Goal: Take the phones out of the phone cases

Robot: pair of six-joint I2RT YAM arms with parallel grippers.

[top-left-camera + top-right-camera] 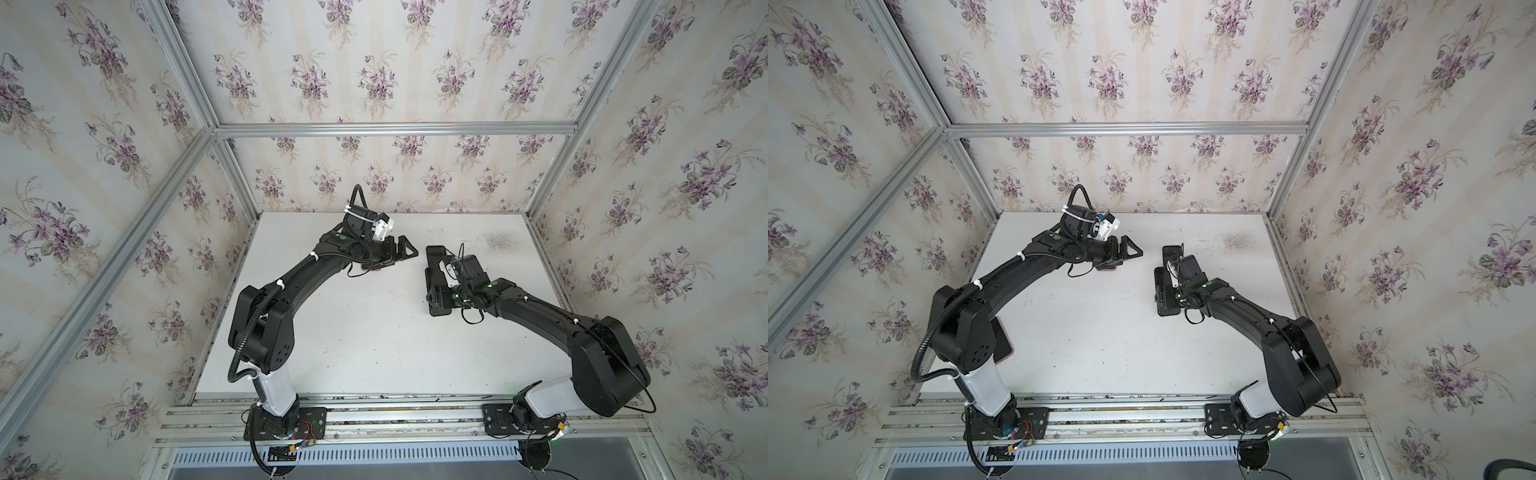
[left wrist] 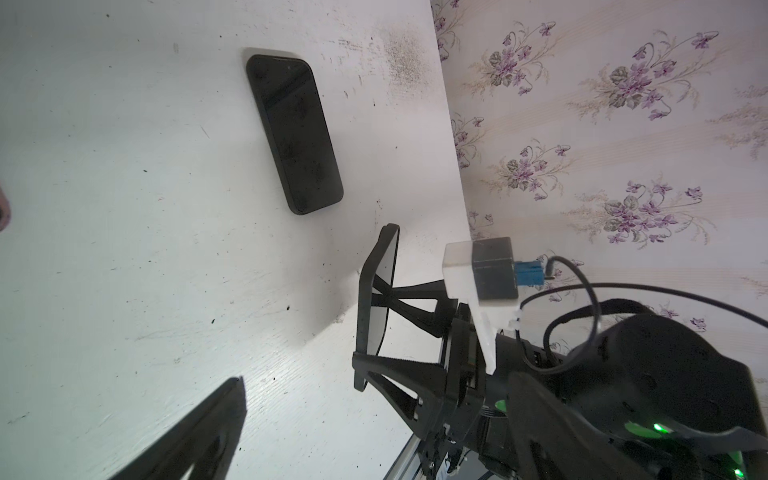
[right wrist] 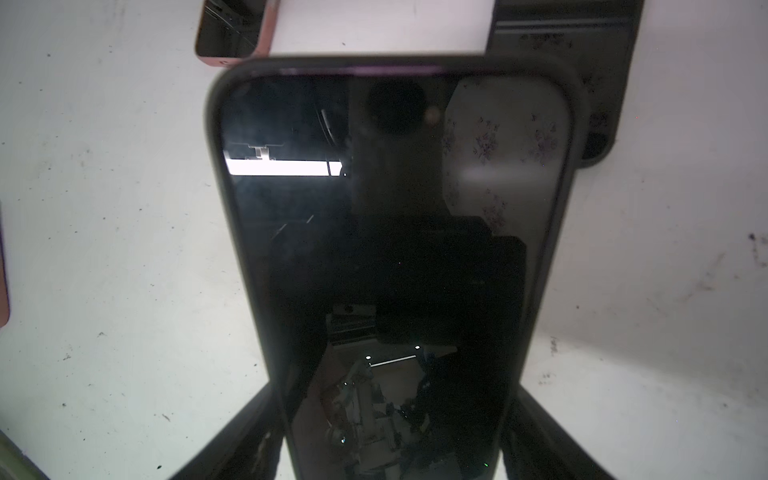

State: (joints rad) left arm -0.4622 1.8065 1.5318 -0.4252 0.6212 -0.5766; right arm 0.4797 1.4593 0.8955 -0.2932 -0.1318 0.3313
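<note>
Right wrist view: my right gripper (image 3: 395, 424) clamps the phone case (image 3: 214, 137) by its long sides, the phone (image 3: 291, 249) inside, above the table (image 3: 104, 249). My left gripper (image 1: 409, 248) hangs wide and empty nearby. I'd have it peel one corner rather than squeeze harder. The rim is dark and matte, the screen glossy black.

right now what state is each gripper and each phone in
glossy black phone in a dark grey case: in its case, gripped by its long edges, screen facing the wrist camera
right gripper: shut on that phone
left gripper: open, empty
flat black rectangular phone: lying on the white table, not gripped
pink-rimmed dark-screened phone: lying on the table, not gripped, partly out of frame
</note>
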